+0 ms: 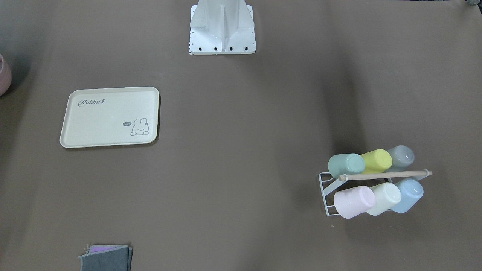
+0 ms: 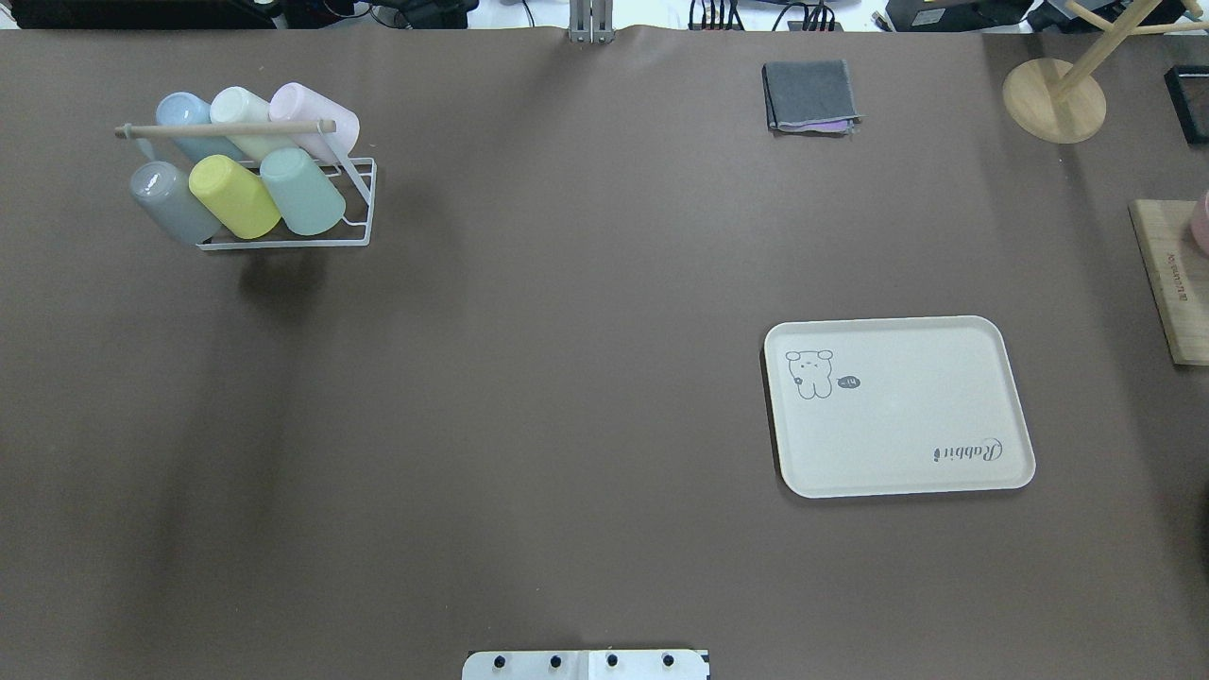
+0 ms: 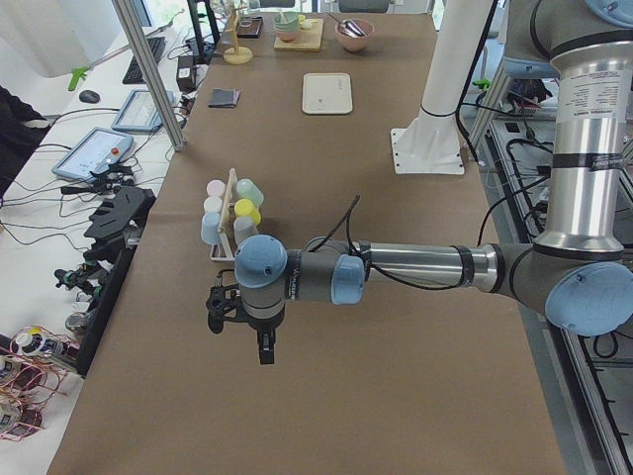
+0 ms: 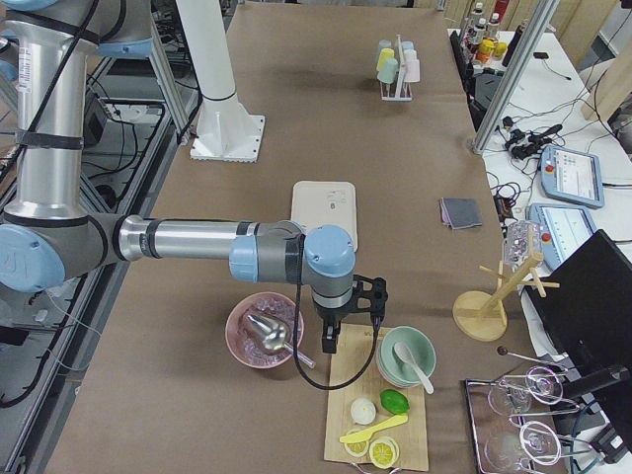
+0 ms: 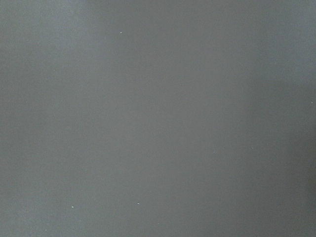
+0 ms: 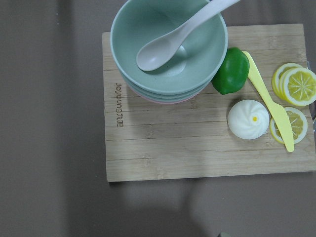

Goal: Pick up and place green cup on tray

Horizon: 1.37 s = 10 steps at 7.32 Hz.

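The green cup [image 2: 302, 191] lies tilted on a white wire rack [image 2: 359, 231], at the end of the row nearer the robot, beside a yellow-green cup [image 2: 234, 196]. It also shows in the front view [image 1: 346, 165]. The tray [image 2: 897, 406] lies flat and bare on the robot's right side; in the front view the tray [image 1: 109, 116] is at the left. My left gripper [image 3: 237, 327] shows only in the exterior left view, hanging above the table short of the rack; it is open. My right gripper [image 4: 346, 321] shows only in the exterior right view, above a cutting board; it is open.
The rack holds several cups under a wooden bar [image 2: 227, 128]. A folded grey cloth [image 2: 810, 94] lies at the far edge. The cutting board [image 6: 197, 143] carries stacked bowls with a spoon [image 6: 170, 44], a lime, a bun and lemon slices. A pink bowl [image 4: 265, 331] and a wooden stand [image 2: 1053, 99] are nearby.
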### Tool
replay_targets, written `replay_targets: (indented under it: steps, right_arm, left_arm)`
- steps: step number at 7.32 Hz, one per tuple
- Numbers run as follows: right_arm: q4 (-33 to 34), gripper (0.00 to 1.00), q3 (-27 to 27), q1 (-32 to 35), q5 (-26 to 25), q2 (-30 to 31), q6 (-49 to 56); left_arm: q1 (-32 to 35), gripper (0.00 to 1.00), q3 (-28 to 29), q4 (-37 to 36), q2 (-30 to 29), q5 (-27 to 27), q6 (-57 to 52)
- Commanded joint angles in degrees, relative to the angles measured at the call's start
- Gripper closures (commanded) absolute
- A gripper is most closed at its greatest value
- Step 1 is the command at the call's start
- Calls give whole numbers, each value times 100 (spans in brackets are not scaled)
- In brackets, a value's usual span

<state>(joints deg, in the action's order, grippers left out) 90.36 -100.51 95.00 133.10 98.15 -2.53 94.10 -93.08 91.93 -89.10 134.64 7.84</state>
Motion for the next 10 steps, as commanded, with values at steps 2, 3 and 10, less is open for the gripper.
replay_targets:
  steps: [2,3,10]
  right_arm:
    - [-18,0,-73,1,-21,20,34]
    - [-27,0,-82,1,-90,12,60]
    - [-300,0,-91,-26,364,-24,-28]
  left_arm:
    - [3,1,-43,0,42,1,7]
    - [-6,1,-52,-9,51,10,7]
    - [-1304,1,-1911,-905,-450,-254,2727]
